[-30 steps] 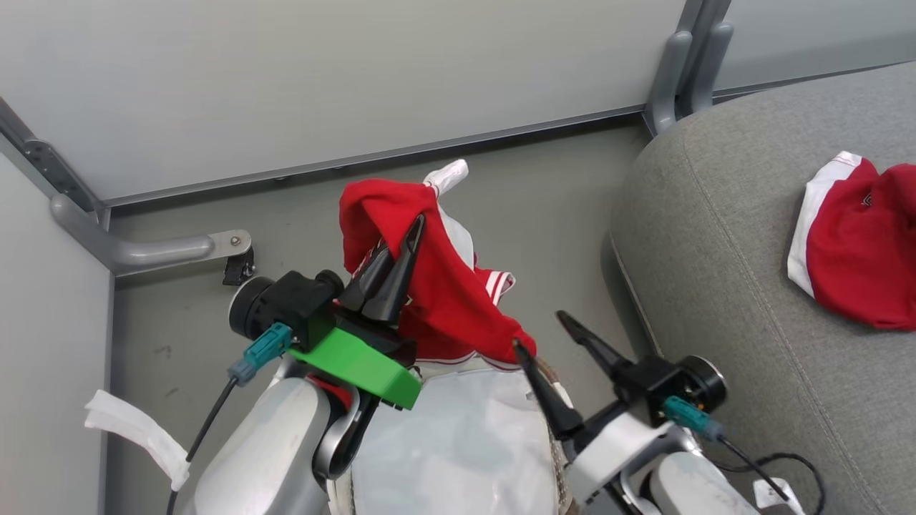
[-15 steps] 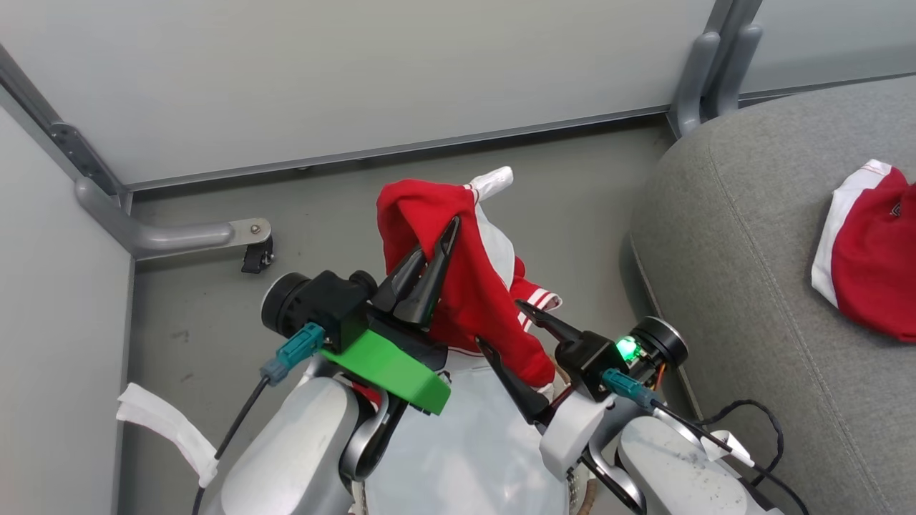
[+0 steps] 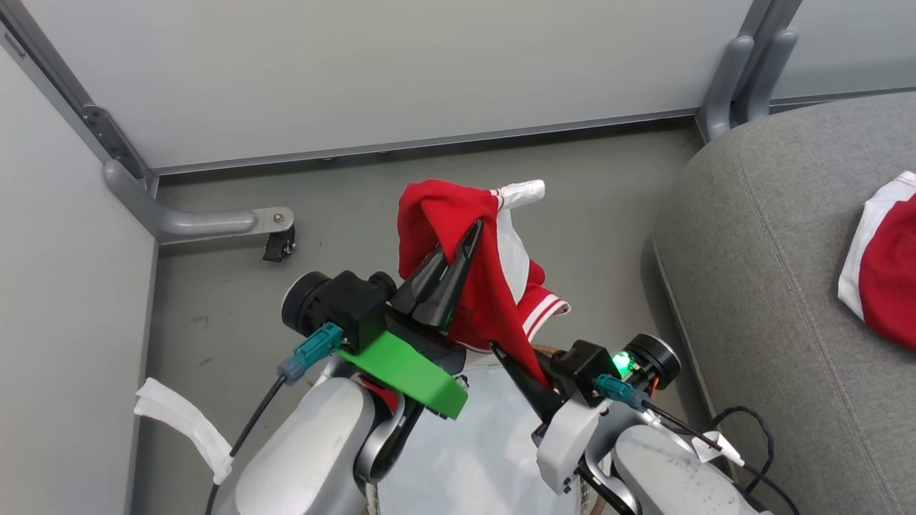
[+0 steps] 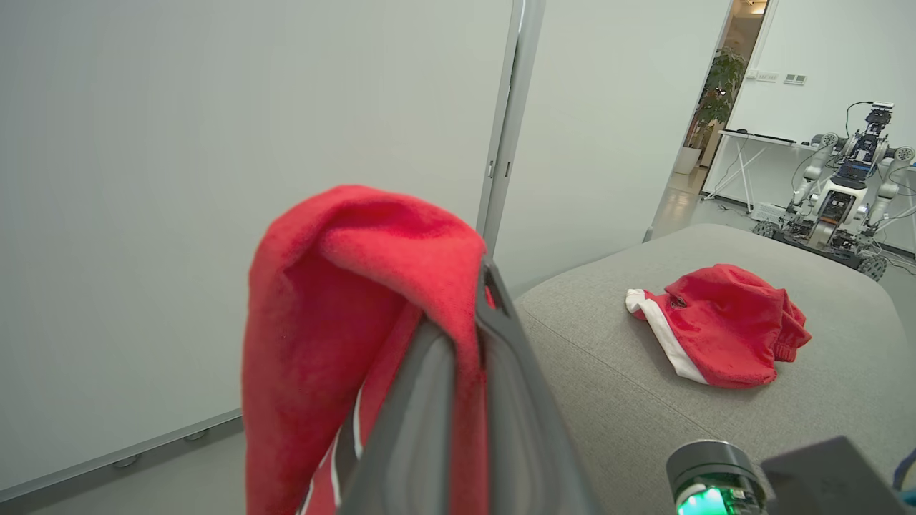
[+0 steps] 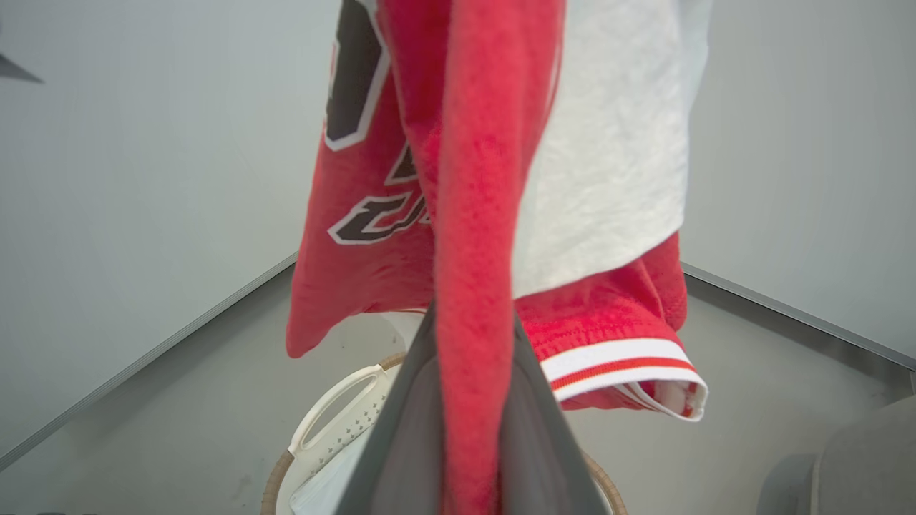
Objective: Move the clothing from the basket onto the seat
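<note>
The right gripper point(image 3: 517, 359) has just changed. A second ago its two fingers stand wide apart beside the low edge of the red-and-white garment point(image 3: 438, 214); now they are pressed together on that edge. In the right wrist view a red fold passes between them. The left gripper point(image 3: 459, 239) stays clamped on the top of the same garment, and the cloth drapes over its closed fingers. The head view has also shifted as a whole, so the camera has moved, not the furniture.

For the task this probably means that the garment is now held at two places and hangs clear above the basket point(image 5: 336, 422). What shows of the inside of the basket is the white liner point(image 3: 472, 443). The garment is not yet over the seat point(image 3: 773, 286), which lies on the robot's right side. Another red garment point(image 3: 884, 279) already rests there.

The long axis of the held garment runs from the left gripper, high and further from the robot, down to the right gripper, low and near the basket rim. In the head view this is a slanted line from upper left to lower right. The white sleeve end point(image 3: 519, 192) points toward the wall panel point(image 3: 429, 71). The striped cuff point(image 3: 544, 311) points toward the seat.
</note>
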Controlling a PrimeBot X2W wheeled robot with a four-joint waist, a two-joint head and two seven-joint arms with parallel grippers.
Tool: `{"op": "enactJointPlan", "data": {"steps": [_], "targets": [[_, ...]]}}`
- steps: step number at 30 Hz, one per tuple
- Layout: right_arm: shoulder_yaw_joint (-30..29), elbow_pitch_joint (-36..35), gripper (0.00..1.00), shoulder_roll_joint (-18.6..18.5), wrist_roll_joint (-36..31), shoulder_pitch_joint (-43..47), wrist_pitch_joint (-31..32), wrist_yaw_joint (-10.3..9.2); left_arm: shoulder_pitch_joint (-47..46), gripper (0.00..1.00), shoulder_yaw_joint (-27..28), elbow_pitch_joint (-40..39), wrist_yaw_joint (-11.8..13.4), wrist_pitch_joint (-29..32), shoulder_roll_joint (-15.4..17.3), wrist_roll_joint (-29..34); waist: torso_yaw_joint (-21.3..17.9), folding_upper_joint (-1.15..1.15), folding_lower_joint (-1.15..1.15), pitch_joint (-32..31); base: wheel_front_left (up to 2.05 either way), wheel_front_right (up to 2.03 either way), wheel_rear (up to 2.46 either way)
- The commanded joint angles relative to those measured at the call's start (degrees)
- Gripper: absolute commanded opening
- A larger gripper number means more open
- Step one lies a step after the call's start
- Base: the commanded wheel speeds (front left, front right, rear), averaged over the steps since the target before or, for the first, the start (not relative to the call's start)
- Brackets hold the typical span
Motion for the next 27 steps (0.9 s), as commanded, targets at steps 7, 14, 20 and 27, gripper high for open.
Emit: {"op": "enactJointPlan", "data": {"steps": [7,14,20,27], "targets": [[-0.8,-0.6,0.0,-0.2,1.0,-0.5,0.0,-0.06,-0.8,1.0,0.1,-0.2,-0.2,0.0,0.3,0.5,-0.5,0.0,0.0,0.2,0.0,0.0,0.0],[-1.0,-1.5,0.0,-0.2,0.5,0.3,0.0,-0.07,0.0,1.0,0.6,-0.1,-0.2,0.0,0.5,1.6,-1.6,0.0,0.0,0.7,0.0,0.0,0.0],[-0.5,-3.1,0.0,-0.2,1.3,0.8,0.0,-0.07,1.3,1.0,1.1,1.2,-0.2,0.0,1.3,2.0,-5.9,0.0,0.0,0.9,0.0,0.0,0.0],[-1.0,-6.1,0.0,-0.2,2.1,2.0,0.0,-0.07,2.8,1.0,1.8,2.3,-0.2,0.0,2.4,2.4,-14.2,0.0,0.0,1.2,0.0,0.0,0.0]]}}
